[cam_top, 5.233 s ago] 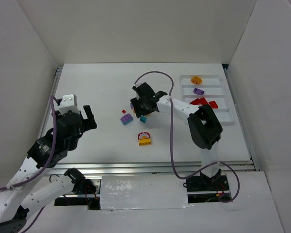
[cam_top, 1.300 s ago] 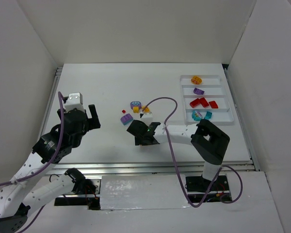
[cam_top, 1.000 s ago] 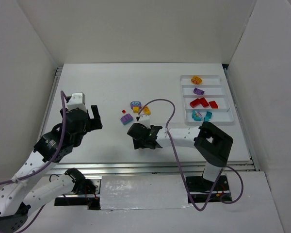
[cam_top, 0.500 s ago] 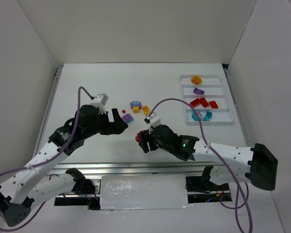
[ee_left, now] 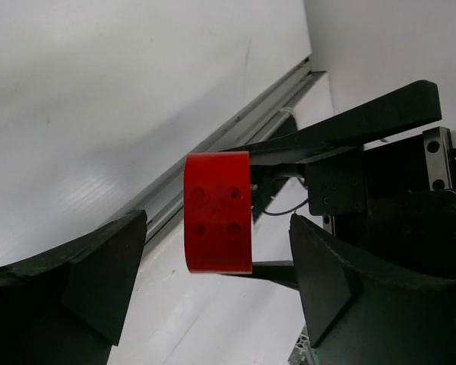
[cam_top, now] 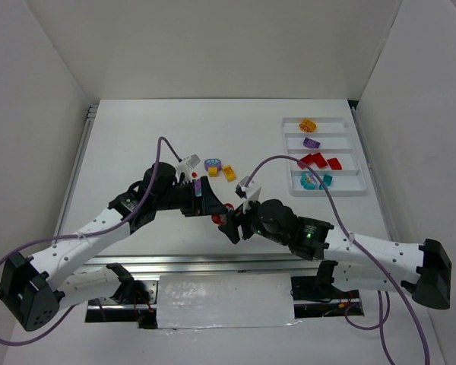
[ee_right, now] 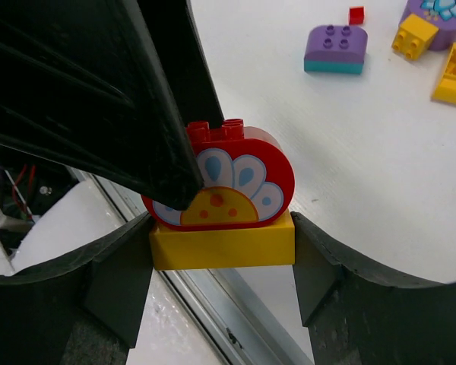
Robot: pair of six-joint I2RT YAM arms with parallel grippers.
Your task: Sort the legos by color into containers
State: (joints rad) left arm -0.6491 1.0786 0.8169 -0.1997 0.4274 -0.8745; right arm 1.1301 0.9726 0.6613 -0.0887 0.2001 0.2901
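Note:
My right gripper [cam_top: 229,221] [ee_right: 222,245] is shut on a yellow brick [ee_right: 222,242] that carries a red arched brick [ee_right: 229,176] [cam_top: 216,216] with a flower print, held up near the table's front centre. My left gripper [cam_top: 205,200] [ee_left: 216,232] is open, its fingers either side of the red brick [ee_left: 217,211] with a gap on both sides. One left finger [ee_right: 137,91] covers part of the red brick in the right wrist view. The white tray [cam_top: 323,193] at back right holds an orange, a purple, red and teal legos in separate compartments.
Loose legos lie behind the grippers: a purple-and-teal brick [ee_right: 335,50], a tiny red piece [ee_right: 356,14], yellow bricks [ee_right: 454,72] and a purple flowered one [cam_top: 212,164]. The table's metal front rail [ee_left: 213,144] runs just below the held stack.
My left arm has swung right to the centre and its jaws now straddle the red brick, narrowing slightly. My right arm has stretched low across the front with the stack lifted.

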